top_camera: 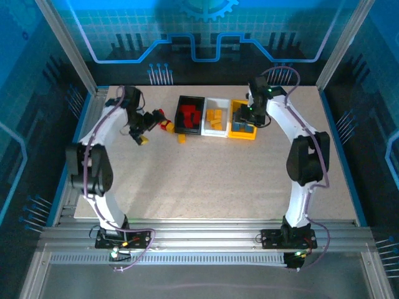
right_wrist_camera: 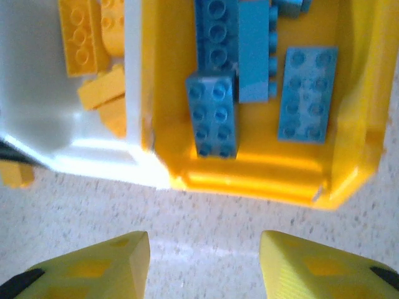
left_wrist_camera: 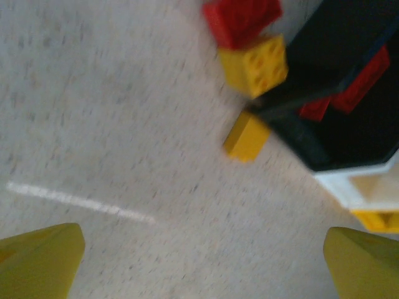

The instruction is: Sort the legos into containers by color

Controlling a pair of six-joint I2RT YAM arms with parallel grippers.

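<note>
blue legos (right_wrist_camera: pixel 212 118) in yellow bin (right_wrist_camera: pixel 249 180), just beyond right hand (right_wrist_camera: pixel 204 249)

Cold blue light tints my overhead view, with the table (top_camera: pixel 218 180) brightest. My left wrist view is smeared soft; on my right, glare washes out the white bin (right_wrist_camera: pixel 100 156).

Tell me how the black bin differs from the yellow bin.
The black bin holds red legos; the yellow bin holds blue legos. The black bin ends the row on the left, the yellow bin on the right. Both are open-topped, rectangular and alike in size.
</note>
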